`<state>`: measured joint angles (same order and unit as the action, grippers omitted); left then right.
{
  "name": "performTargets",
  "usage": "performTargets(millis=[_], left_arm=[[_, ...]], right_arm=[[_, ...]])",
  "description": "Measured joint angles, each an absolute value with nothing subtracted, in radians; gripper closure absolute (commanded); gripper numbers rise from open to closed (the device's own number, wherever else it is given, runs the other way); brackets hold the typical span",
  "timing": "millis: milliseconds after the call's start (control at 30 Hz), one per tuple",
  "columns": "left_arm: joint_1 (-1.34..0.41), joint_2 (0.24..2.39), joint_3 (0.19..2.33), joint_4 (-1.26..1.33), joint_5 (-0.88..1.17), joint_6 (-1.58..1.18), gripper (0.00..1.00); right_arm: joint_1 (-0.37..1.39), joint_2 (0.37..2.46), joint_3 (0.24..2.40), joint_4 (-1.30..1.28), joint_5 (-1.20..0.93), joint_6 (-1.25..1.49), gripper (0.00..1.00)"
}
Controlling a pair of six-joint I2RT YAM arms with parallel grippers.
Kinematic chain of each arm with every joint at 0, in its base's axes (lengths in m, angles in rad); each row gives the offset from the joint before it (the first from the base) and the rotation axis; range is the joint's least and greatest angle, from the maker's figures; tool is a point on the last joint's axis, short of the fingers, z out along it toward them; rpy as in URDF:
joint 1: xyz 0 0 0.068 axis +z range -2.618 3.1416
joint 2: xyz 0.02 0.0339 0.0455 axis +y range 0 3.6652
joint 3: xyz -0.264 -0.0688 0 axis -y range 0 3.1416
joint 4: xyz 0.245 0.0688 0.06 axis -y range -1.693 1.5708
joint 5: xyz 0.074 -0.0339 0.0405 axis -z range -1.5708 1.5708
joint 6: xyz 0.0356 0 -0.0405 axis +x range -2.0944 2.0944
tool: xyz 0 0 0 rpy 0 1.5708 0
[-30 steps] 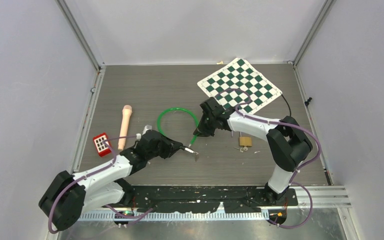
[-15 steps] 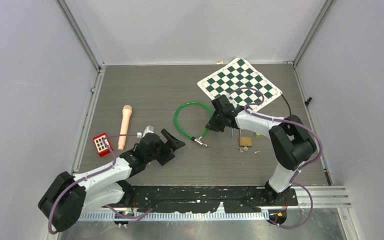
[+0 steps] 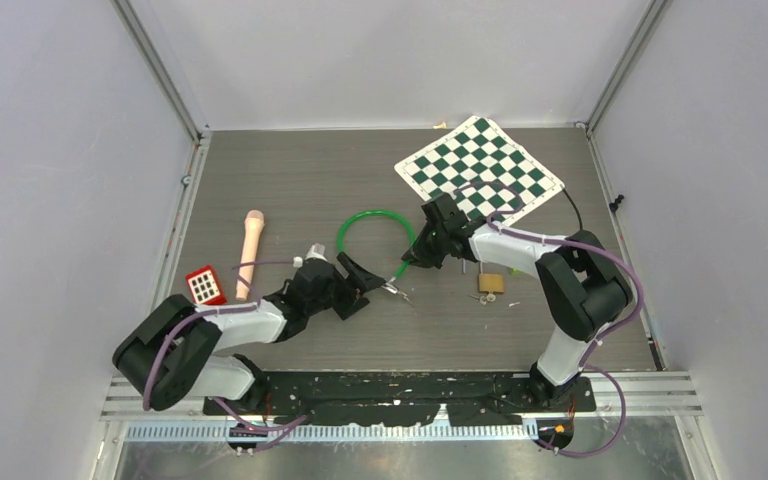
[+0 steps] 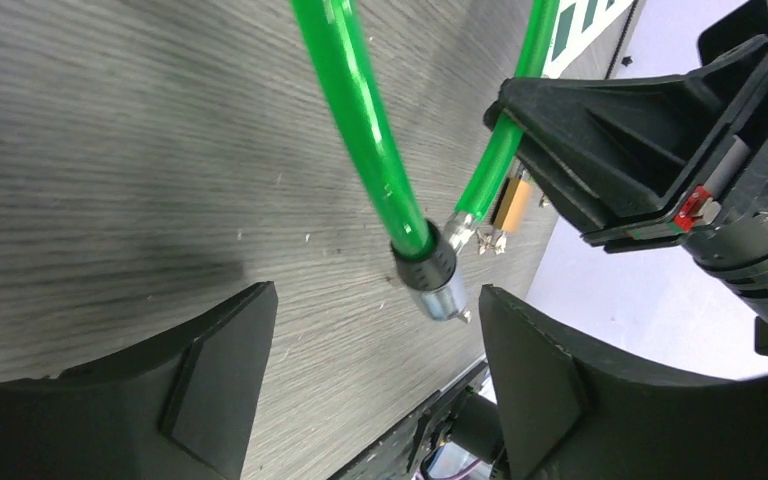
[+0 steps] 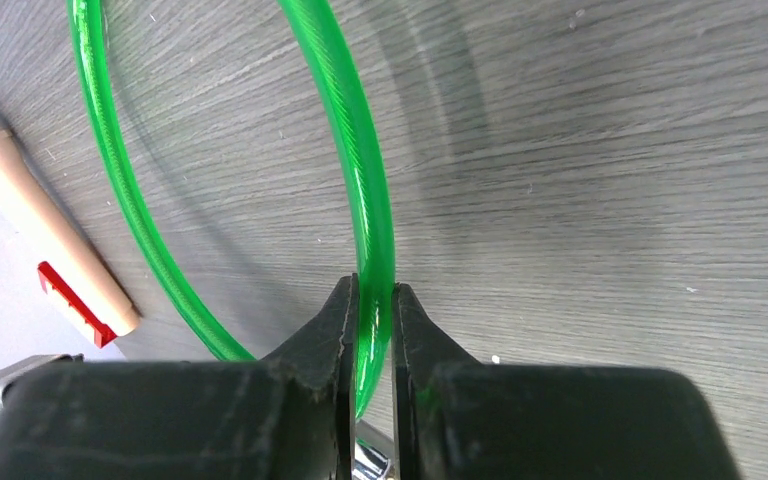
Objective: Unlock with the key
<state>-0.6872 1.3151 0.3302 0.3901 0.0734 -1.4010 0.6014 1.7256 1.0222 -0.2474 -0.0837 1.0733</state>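
I'm seeing left gripper [image 4: 372,295] gaping wide, fingers [image 4: 218,375] flanking cable end [image 4: 440,292], not touching it. Right gripper [image 5: 372,292] is pinching green cable [image 5: 358,170] tight, just behind that end. Padlock [image 3: 490,283] is lying on table [image 3: 290,180] beside right arm, apart from cable.

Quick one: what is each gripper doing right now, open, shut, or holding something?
Left gripper: open, holding nothing; the cable's metal end lies between its fingers.
Right gripper: shut on the green cable.
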Motion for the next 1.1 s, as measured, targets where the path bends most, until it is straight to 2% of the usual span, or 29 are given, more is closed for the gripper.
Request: performTargets(millis=[300,367,533,833,1100], left_arm=[[-0.687,1.448,0.348,0.579,0.114,-1.422,0.46],[-0.687,1.47,0.348,0.611,0.12,-1.433,0.58],[-0.687,1.484,0.338,0.684,0.128,-1.454,1.0],[-0.687,1.437,0.194,0.917,0.118,-1.464,1.0],[-0.682,1.341,0.143,1.018,0.144,-1.446,1.0]], right_arm=[[0.601,1.726,0.977,-0.193,-0.163,1.103,0.95],[0.601,1.726,0.972,-0.178,-0.176,1.111,0.95],[0.6,1.725,0.963,-0.151,-0.194,1.128,0.95],[0.564,1.679,0.881,-0.048,-0.324,1.159,0.95],[0.517,1.582,0.831,0.053,-0.42,1.121,0.95]])
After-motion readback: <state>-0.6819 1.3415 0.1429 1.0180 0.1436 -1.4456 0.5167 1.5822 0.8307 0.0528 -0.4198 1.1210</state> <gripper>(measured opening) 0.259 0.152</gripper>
